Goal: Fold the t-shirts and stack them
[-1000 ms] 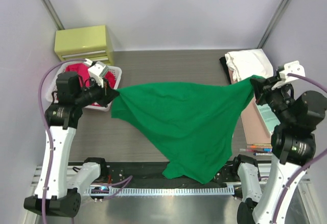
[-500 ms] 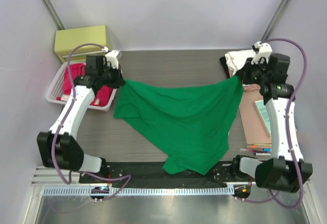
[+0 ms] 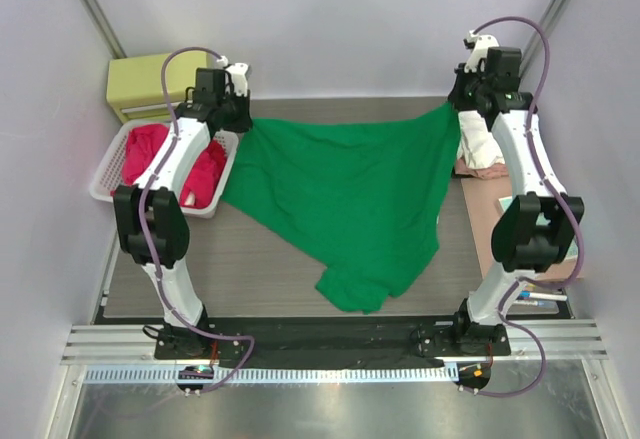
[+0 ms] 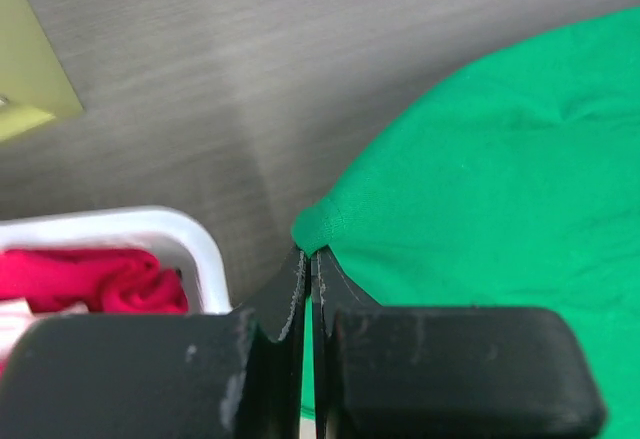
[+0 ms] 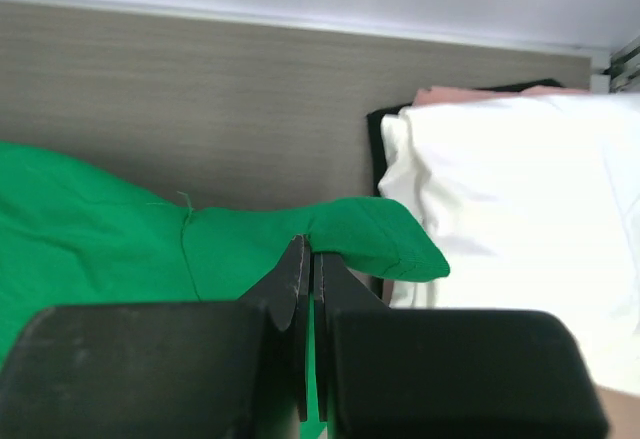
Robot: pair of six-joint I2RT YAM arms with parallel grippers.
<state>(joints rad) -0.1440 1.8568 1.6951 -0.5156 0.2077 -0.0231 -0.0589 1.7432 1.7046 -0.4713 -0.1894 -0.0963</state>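
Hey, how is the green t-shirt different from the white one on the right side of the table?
The bright green cloth t-shirt is spread wide; the white cloth t-shirt lies folded. The green one is pinched at two corners by the left pincer and right pincer; the white one is free, atop pink cloth and black cloth. Both are plain soft shirts.

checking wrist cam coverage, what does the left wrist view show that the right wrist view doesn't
Only left wrist: the white basket with a red t-shirt inside, and a yellow-green box corner. Only right wrist: a folded white t-shirt. Both: the green t-shirt, pinched by the shut left hand in one and the shut right hand in the other, and the table.
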